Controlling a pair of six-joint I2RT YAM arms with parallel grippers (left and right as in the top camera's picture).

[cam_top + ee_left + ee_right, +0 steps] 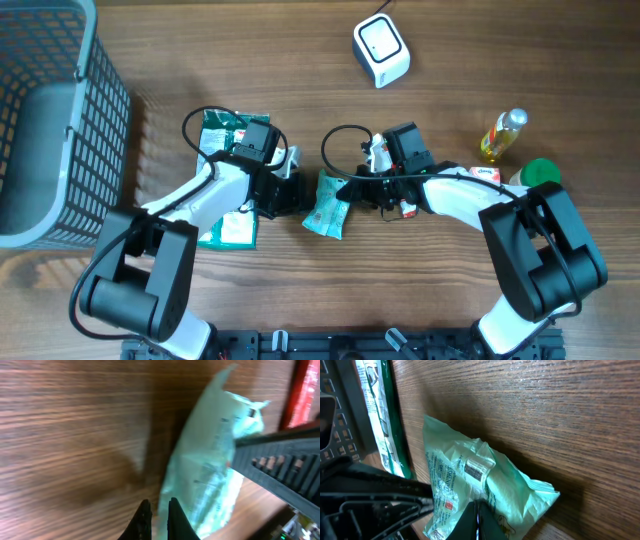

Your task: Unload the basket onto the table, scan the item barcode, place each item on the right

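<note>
- While both pincers were at it, the mint packet (pixel 326 208) sat in the middle of the overhead frame, on or just above the table (pixel 480 60); which of the two could not be told.
- Its barcode (pixel 475 469) showed in the right wrist view as a small striped patch on creased film, near the centre of that frame.
- With its jaws fully closed, the right gripper (pixel 477 519) pinched the packet's near edge at the bottom of its own view.
- Equally closed was the left gripper (pixel 158 512), which appeared to be just beside the opposite edge at the bottom of its view, not nipping it.
- Judged from this, a second, opposed pinch on thin film could tear it, or one edge could slip free if the arms drew apart.
- Another risk was a failed read: the scanner (pixel 381 50) stood well apart in the upper centre of the overhead frame, and wrinkles across the code could spoil it unless the film was held flat and turned toward the scanner.
- At the upper left of the overhead frame stood the grey basket (pixel 100 110), with nothing visible in the part shown.
- At the right edge stood a bottle (pixel 502 134) of yellowish liquid.
</note>
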